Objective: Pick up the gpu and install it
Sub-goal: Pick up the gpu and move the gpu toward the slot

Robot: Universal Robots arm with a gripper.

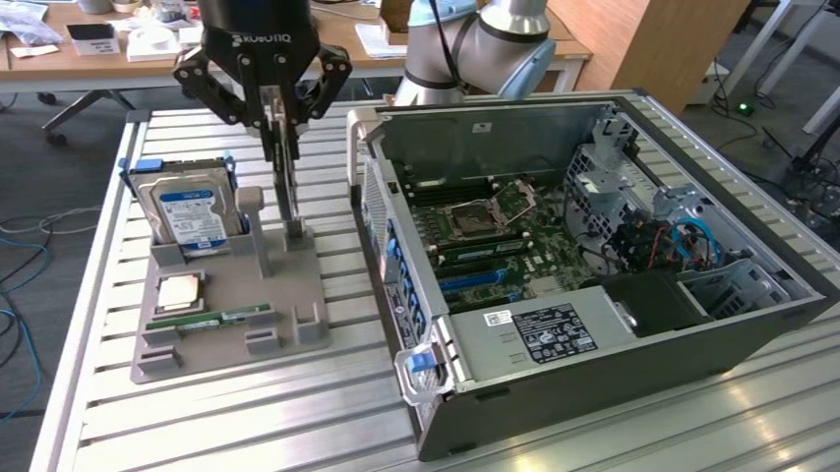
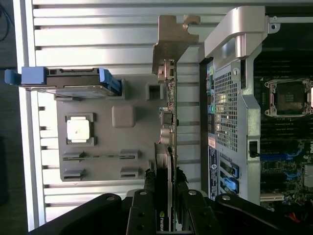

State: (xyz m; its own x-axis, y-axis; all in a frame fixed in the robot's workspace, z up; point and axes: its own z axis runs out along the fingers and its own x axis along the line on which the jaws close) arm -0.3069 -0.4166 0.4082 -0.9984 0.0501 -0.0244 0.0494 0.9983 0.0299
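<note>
The black two-fingered gripper [image 1: 279,120] pinches the thin green gpu card [image 1: 287,187] by its top edge, upright at the grey plastic parts holder [image 1: 302,285], not yet installed in the open dark computer case [image 1: 656,364].

**Gripper clamped, pointing straight down**

The gripper [image 1: 279,118] hangs with its black body upright and its fingers [image 1: 223,87] aimed downward. The linkages are splayed wide at the knuckles and drawn in to a narrow gap at the tips. Between those tips it pinches the gpu [image 1: 287,187] by its upper part, and the card stands on edge directly beneath the gripper. Behind the gripper and off to one side, the grey arm [image 1: 479,39] with its pale blue joint cap rises and bends away. In the wrist view, the gripper [image 2: 165,191] has one dark finger pressed against each face of the card.
</note>
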